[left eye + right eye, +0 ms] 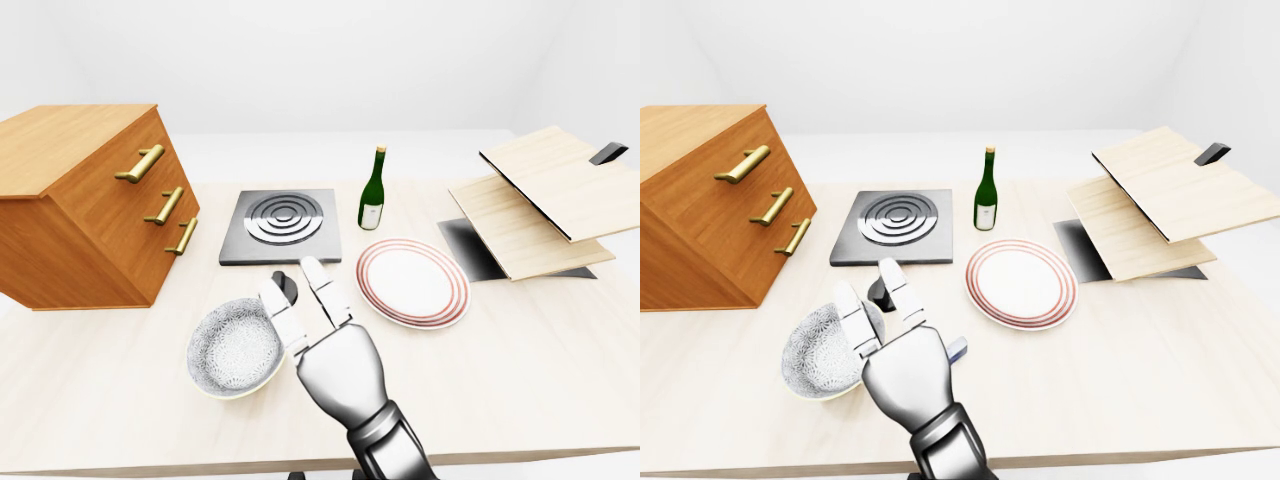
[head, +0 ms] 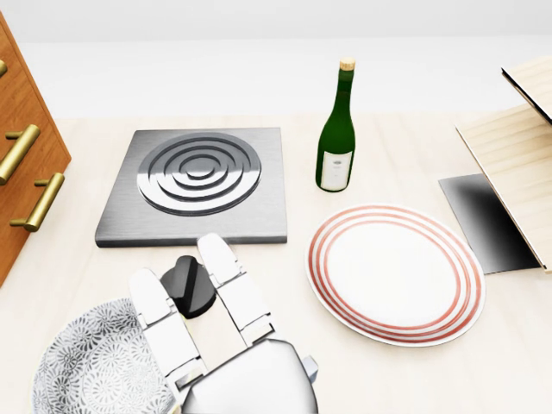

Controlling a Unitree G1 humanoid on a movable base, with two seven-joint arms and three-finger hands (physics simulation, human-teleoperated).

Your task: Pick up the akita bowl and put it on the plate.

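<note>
I am holding my right hand [image 1: 325, 350] open, fingers [image 2: 164, 323] stretched out, at the right rim of the akita bowl [image 1: 232, 350], and it is gripping nothing. The bowl is sitting on the table [image 1: 520, 350] at the near left, while the plate [image 1: 413, 282] is lying apart on its right.

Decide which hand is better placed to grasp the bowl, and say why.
The right hand: its open fingers stand at the right rim of the bowl in the left-eye view. The left hand is not in view.
</note>
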